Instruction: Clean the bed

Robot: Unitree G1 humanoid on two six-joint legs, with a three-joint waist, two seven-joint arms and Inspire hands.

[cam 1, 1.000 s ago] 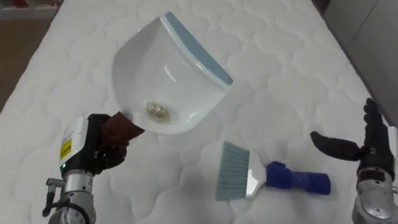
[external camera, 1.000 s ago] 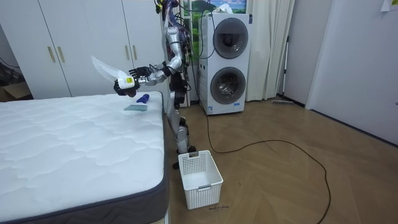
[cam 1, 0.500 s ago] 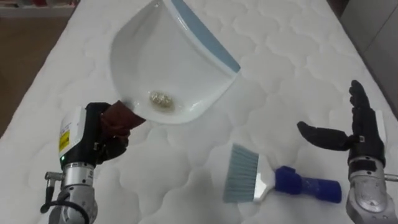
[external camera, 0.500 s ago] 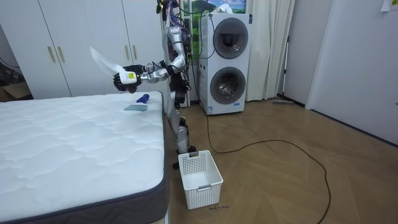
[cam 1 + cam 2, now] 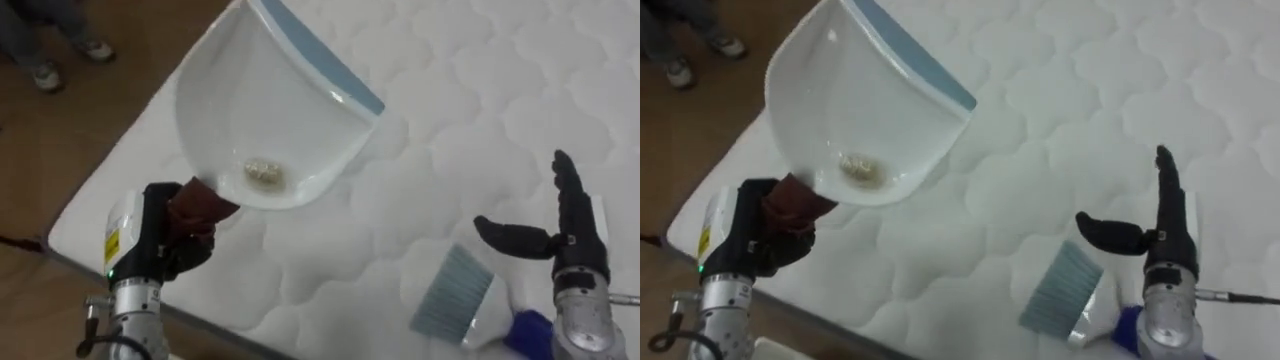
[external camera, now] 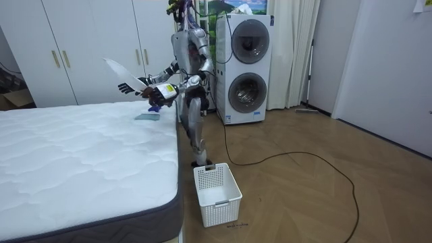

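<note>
Our left hand (image 5: 165, 245) is curled tight round the brown handle of the dustpan (image 5: 270, 110). We carry the pan raised above the edge of the bed (image 5: 470, 90), with its blue-edged lip tipped up and its deep end low by the hand. We judge that tilt deliberate: the small heap of crumbs (image 5: 262, 172) sits at the back of the pan, next to the handle, where it cannot slide out over the lip.

Our right hand (image 5: 572, 235) is spread, fingers straight and thumb out, holding nothing. It hangs just above the brush (image 5: 460, 298), which lies flat on the bed with its pale bristles toward the dustpan. We take it the brush was set down because the sweeping here is done.

In the room view we stand beside the bed, and a white basket (image 6: 217, 194) stands on the floor near our feet. Emptying the pan there looks the likely next step, and that will need the lip held high on the way.
</note>
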